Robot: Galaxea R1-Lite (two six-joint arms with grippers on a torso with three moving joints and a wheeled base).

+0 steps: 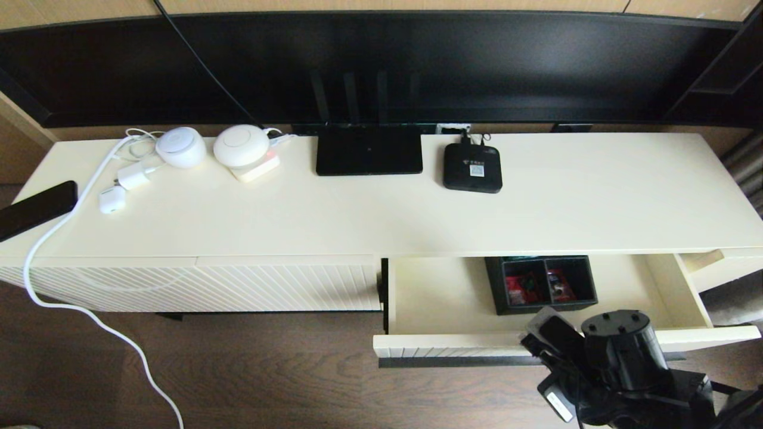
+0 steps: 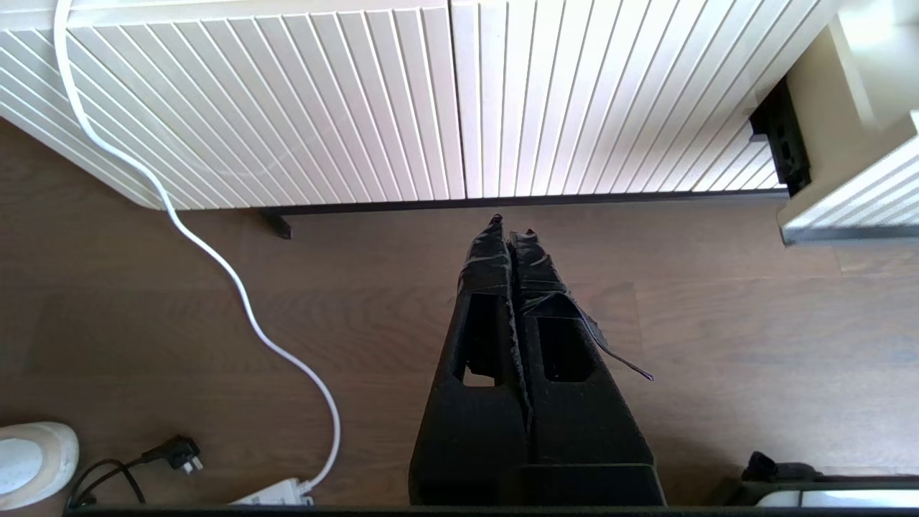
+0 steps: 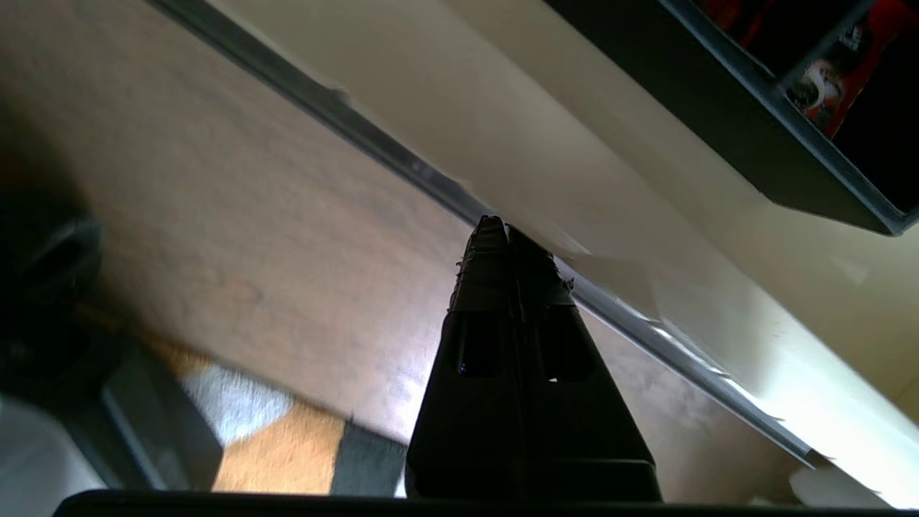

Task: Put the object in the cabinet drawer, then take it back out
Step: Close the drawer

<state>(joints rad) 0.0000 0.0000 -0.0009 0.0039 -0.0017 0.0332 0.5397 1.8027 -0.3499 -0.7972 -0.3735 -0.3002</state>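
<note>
1. The black rectangular plastic organizer box (image 1: pixel 541 284) is sitting inside the open wide cream drawer (image 1: pixel 447 342), near its back.
2. The right gripper (image 3: pixel 506 231) is hovering at the drawer's front edge, jaws pressed together, empty.
3. The left gripper (image 2: pixel 511 226) is hanging over the wooden floor, jaws closed.

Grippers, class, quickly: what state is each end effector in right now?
Left end effector: closed, holding nothing, above the floor.
Right end effector: closed, holding nothing, at the drawer front.
</note>
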